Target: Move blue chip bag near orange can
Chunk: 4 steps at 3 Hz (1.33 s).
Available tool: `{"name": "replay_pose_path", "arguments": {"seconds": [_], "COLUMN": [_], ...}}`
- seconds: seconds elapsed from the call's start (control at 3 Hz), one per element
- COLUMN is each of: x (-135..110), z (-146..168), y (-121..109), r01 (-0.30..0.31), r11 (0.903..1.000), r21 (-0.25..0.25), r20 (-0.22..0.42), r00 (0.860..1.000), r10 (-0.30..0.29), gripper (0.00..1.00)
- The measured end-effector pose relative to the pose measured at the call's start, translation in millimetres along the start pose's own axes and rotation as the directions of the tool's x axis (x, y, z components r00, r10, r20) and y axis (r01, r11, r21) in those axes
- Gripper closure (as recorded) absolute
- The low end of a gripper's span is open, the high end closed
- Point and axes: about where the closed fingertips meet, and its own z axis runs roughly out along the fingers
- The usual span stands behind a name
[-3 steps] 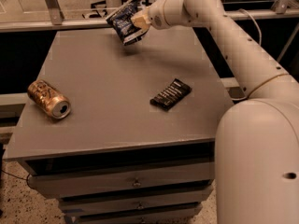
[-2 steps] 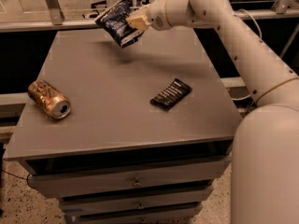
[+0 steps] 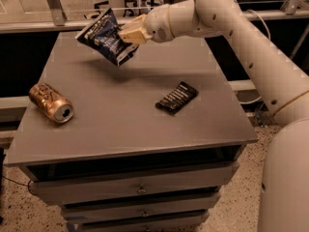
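The blue chip bag is a crumpled navy foil bag with white lettering, held in the air above the far left part of the grey table. My gripper is shut on the bag's right edge, with the white arm reaching in from the right. The orange can lies on its side near the table's left edge, its silver top facing front right. The bag hangs well behind and to the right of the can, apart from it.
A flat black ribbed bar packet lies right of the table's middle. Drawers run below the table's front edge. A rail and metal frame stand behind the table.
My gripper has carried the blue chip bag to the left and slightly forward above the table, closer to the can. The can and black packet have not moved.
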Motion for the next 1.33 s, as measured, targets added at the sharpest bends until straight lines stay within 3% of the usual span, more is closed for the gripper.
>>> {"name": "replay_pose_path", "arguments": {"seconds": [0.33, 0.67, 1.33], "x": [5.1, 10.3, 6.9], "z": [12.7, 25.2, 36.7], "y": [31.8, 51.9, 75.2], "r01": [-0.018, -0.053, -0.09], "r11": [0.9958, 0.9867, 0.9702], "r21": [-0.089, -0.154, -0.225], "r20": [0.011, 0.007, 0.018], "r00": [1.0, 0.999, 0.995], "r10": [0.019, 0.054, 0.097], "gripper": [1.0, 0.82, 0.35]}}
